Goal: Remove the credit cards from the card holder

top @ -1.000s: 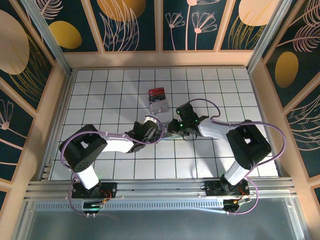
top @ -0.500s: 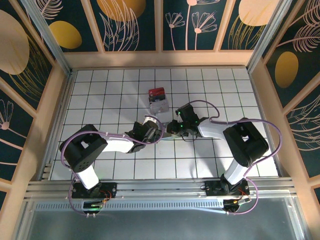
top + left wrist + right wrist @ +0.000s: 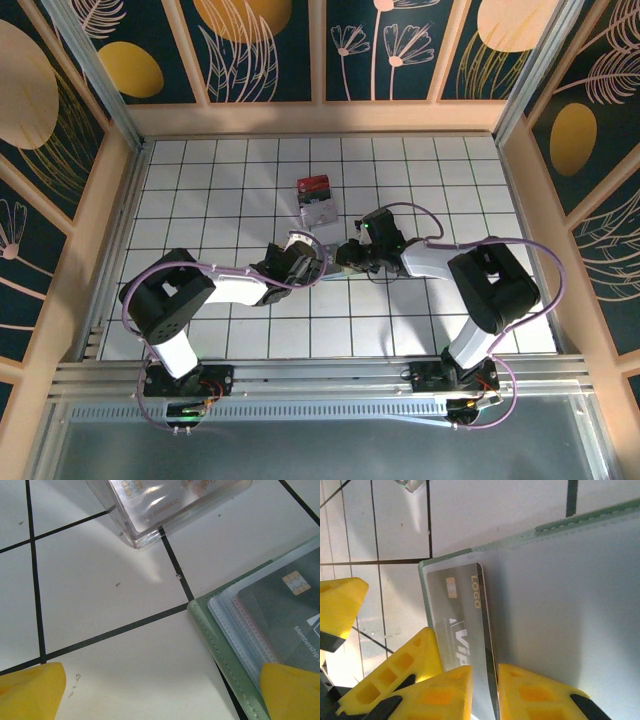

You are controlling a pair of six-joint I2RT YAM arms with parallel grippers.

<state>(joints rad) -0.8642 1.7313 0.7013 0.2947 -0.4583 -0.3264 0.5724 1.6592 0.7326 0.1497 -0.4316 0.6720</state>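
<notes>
The pale green card holder (image 3: pixel 580 605) lies open on the tiled table between both grippers (image 3: pixel 328 253). A grey credit card (image 3: pixel 462 610) marked LOGO and VIP sticks out of its clear sleeve. My right gripper (image 3: pixel 487 695) is still partly open around this card's long edge, one yellow finger on each side. In the left wrist view the holder's stitched corner (image 3: pixel 220 635) and a chip card (image 3: pixel 290 615) under plastic sleeves show at the right. My left gripper (image 3: pixel 160 700) stands wide open, its right fingertip (image 3: pixel 292 690) over the holder and its left one (image 3: pixel 30 690) on bare tile.
A clear box (image 3: pixel 317 200) with a red top, cards inside, stands just beyond the holder; its corner (image 3: pixel 150 515) is close to the left gripper. Wooden walls ring the white gridded table (image 3: pixel 200 180), with free tiles on both sides.
The right jaws have narrowed around the grey card and the right wrist has shifted slightly to the right. The left arm and the holder have stayed put.
</notes>
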